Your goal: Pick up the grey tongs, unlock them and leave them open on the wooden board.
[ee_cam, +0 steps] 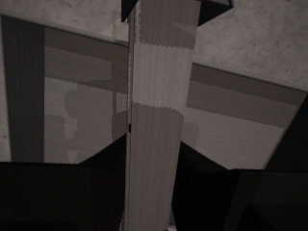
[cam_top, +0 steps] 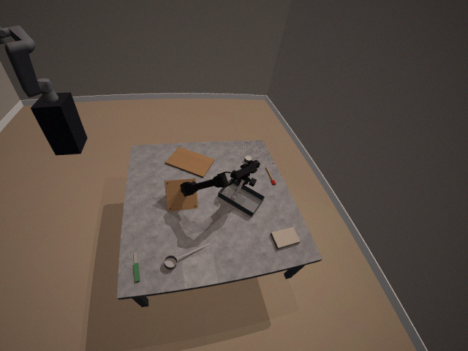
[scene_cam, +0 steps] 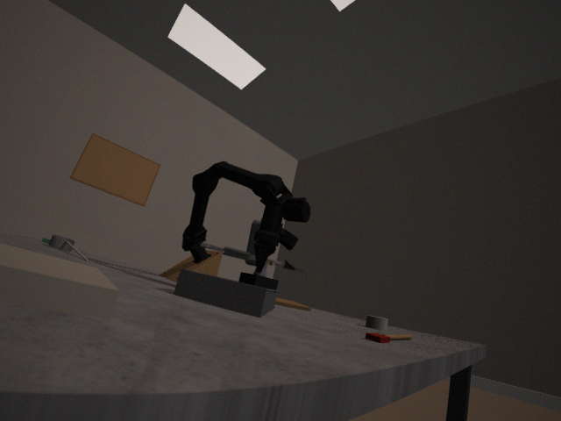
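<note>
The grey tongs [cam_top: 238, 189] [scene_cam: 235, 252] [ee_cam: 159, 77] are held above the roasting tin [cam_top: 258, 206] [scene_cam: 222, 292] [ee_cam: 24, 96], clear of its rim in the exterior view. They lie nearly level, sloping slightly down toward their dark end. Their arms look close together in the wrist view; the lock state cannot be told. My gripper [scene_cam: 259, 269] [ee_cam: 148, 138] points down and is shut on the tongs, one finger on each side. In the top view the arm hides the fingertips. The wooden board [cam_top: 189, 161] [scene_cam: 293, 304] lies flat behind the tin.
The arm's base stands on a square wooden plate [cam_top: 175, 202]. A white cup [cam_top: 248, 159] [scene_cam: 377, 322] and a red-headed tool [cam_top: 273, 182] [scene_cam: 377, 337] lie beyond the tin. A cream block [cam_top: 285, 238] [scene_cam: 49, 282], a sieve [cam_top: 170, 262] and a green-handled tool [cam_top: 136, 272] lie farther off.
</note>
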`<action>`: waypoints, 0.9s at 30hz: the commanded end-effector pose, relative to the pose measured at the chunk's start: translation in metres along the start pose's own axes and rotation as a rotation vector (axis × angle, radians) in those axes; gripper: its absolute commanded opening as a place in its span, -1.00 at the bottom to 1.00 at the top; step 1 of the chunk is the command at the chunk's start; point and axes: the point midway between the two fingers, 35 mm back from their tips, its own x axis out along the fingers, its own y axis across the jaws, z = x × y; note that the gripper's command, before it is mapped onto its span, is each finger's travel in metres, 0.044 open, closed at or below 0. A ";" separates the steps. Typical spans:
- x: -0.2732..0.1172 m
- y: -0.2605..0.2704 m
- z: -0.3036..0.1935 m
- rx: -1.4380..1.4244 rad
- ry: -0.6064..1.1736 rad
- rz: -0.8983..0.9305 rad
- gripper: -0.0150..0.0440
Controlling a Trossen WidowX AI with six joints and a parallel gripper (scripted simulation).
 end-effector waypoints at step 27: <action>-0.067 0.198 0.136 -0.698 -0.044 -0.003 -1.00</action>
